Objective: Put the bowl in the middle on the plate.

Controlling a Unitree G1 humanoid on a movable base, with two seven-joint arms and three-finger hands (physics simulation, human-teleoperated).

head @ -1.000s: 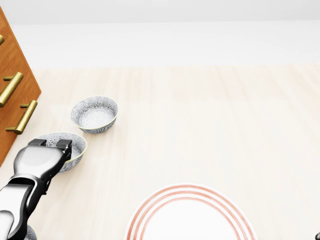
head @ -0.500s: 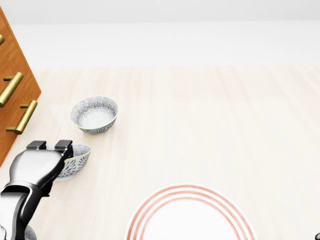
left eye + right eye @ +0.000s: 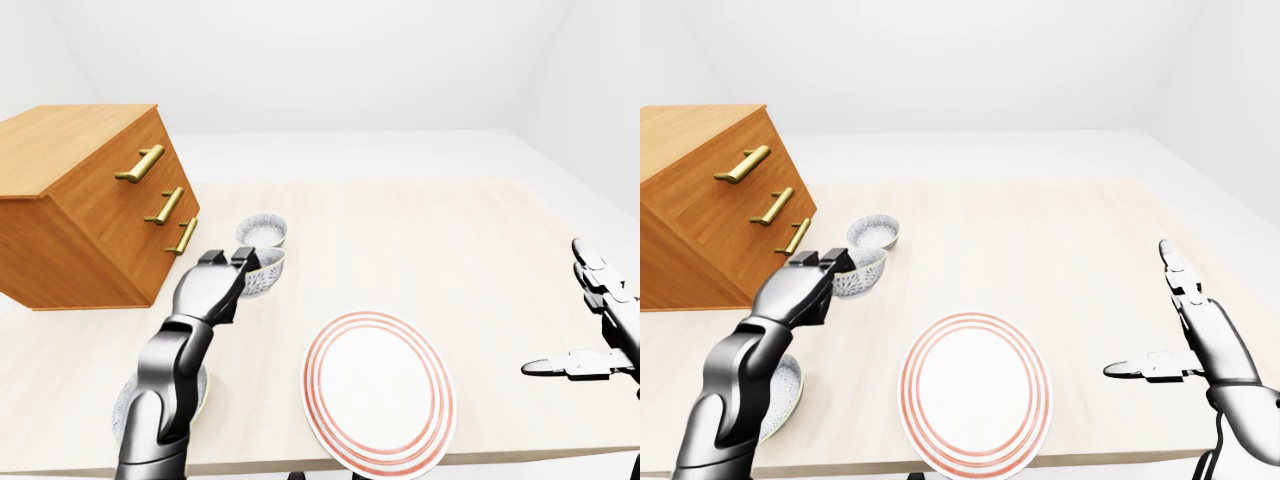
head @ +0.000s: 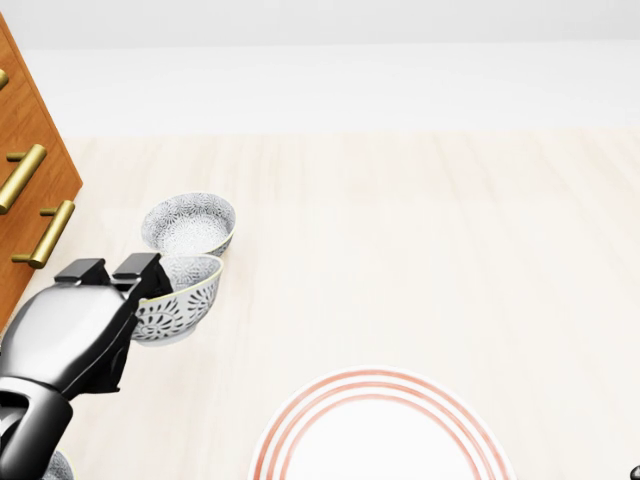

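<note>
Left hand (image 4: pixel 75 330) grips bowl (image 4: pixel 182 296) — eye views reveal the right hand (image 3: pixel 1210 345), open.

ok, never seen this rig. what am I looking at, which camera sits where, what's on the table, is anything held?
It is a simulated humanoid robot with two arms and two hands. All three pictures come from cameras on its head, looking over its own arms: one steep head view and a left-eye and right-eye pair.

On the table are a red-ringed plate, three patterned bowls and a wooden drawer chest with brass handles.

The left hand grips the middle bowl by its rim, tilted. The far bowl and the near bowl sit untouched. The right hand is open and holds nothing.
</note>
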